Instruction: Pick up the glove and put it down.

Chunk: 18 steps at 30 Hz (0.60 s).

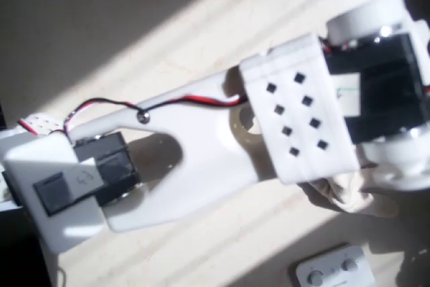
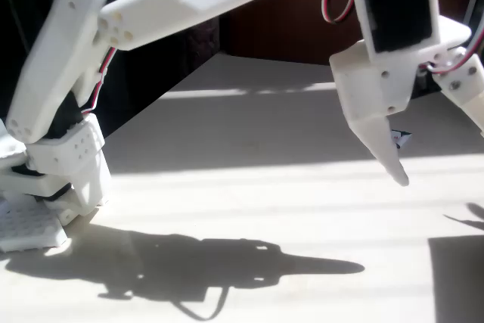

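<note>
Overhead view: the white arm (image 1: 195,146) runs across the frame from lower left to upper right, with a red and black wire (image 1: 134,105) along its top. The wrist block with square holes (image 1: 295,115) and the black servo (image 1: 379,85) cover the gripper, so fingertips are hidden here. A bit of the cream-white glove (image 1: 346,193) sticks out from under the wrist block at lower right, lying on the pale table (image 1: 134,25). Cannot tell from here if anything touches it. The white two-button box (image 1: 334,270) sits at the bottom edge, near the glove but apart from it.

Fixed view: the arm reaches from its base (image 2: 53,179) at left over to the upper right. The gripper (image 2: 423,149) hangs above the table (image 2: 249,209), nose down. One white finger (image 2: 382,145) tapers to a blunt tip, in the air, touching nothing. The other finger (image 2: 473,96) is at the right edge, mostly cut off, and angles away from the first, so the jaws stand apart. How wide, cannot tell. Nothing seen between them. The arm's dark shadow (image 2: 204,266) lies on the sunlit tabletop below.
</note>
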### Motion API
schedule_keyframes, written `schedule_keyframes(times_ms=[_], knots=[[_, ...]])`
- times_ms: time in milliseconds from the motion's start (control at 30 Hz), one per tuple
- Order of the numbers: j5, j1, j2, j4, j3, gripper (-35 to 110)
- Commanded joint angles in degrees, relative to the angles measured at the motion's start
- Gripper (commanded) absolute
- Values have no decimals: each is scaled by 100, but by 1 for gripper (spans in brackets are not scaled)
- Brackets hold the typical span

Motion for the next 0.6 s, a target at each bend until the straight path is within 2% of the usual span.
schedule_keyframes(times_ms=[0, 167, 433, 567], knots=[[-9, -35, -53, -141, -35, 31], [-18, -35, -255, -299, -88, 27], [-18, -35, -272, -694, -44, 0], [-18, -70, -272, -703, -44, 0]])
